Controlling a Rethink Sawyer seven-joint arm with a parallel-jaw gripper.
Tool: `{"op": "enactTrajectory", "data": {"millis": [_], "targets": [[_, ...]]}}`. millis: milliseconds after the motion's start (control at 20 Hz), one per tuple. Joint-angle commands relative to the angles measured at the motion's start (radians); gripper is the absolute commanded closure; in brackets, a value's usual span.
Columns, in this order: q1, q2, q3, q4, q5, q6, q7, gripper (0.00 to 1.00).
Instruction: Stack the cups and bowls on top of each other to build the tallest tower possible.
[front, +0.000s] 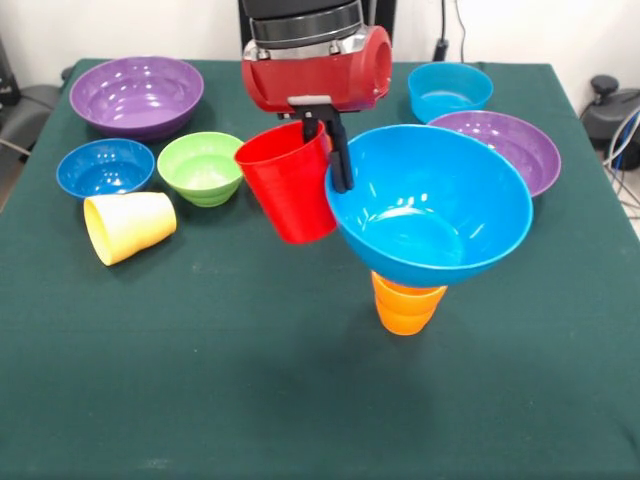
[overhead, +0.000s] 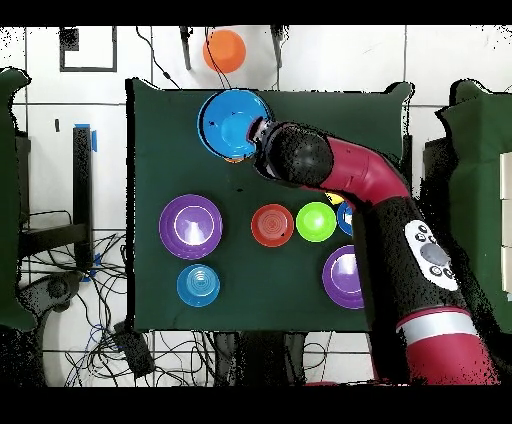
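My gripper (front: 326, 150) is shut on the rim of the red cup (front: 290, 190), which hangs tilted above the table. Right beside it the large blue bowl (front: 430, 210) (overhead: 235, 122) rests on an upright orange cup (front: 408, 305); together they make a short tower. One black finger (front: 338, 160) shows inside the bowl, over its rim. The yellow cup (front: 128, 226) lies on its side at the left. In the overhead view the arm (overhead: 340, 175) covers the gripper.
Loose bowls stand around: a purple one (front: 137, 95), a dark blue one (front: 105, 167), a green one (front: 200, 167) (overhead: 315, 221), a cyan one (front: 450, 90) (overhead: 198, 285), and a second purple one (front: 505, 145) (overhead: 190, 225). An orange bowl (overhead: 224, 50) sits off the table.
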Motion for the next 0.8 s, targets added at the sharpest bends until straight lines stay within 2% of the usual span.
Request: {"op": "enactTrajectory", "data": {"millis": [50,500,800], "targets": [[0.032,0.018,-0.062,0.004,-0.016,-0.011,0.110,1.00],[0.035,0.041,-0.051,0.012,-0.002,-0.090,0.126,1.00],[0.061,0.049,-0.085,-0.008,-0.013,-0.086,0.130,1.00]]}}
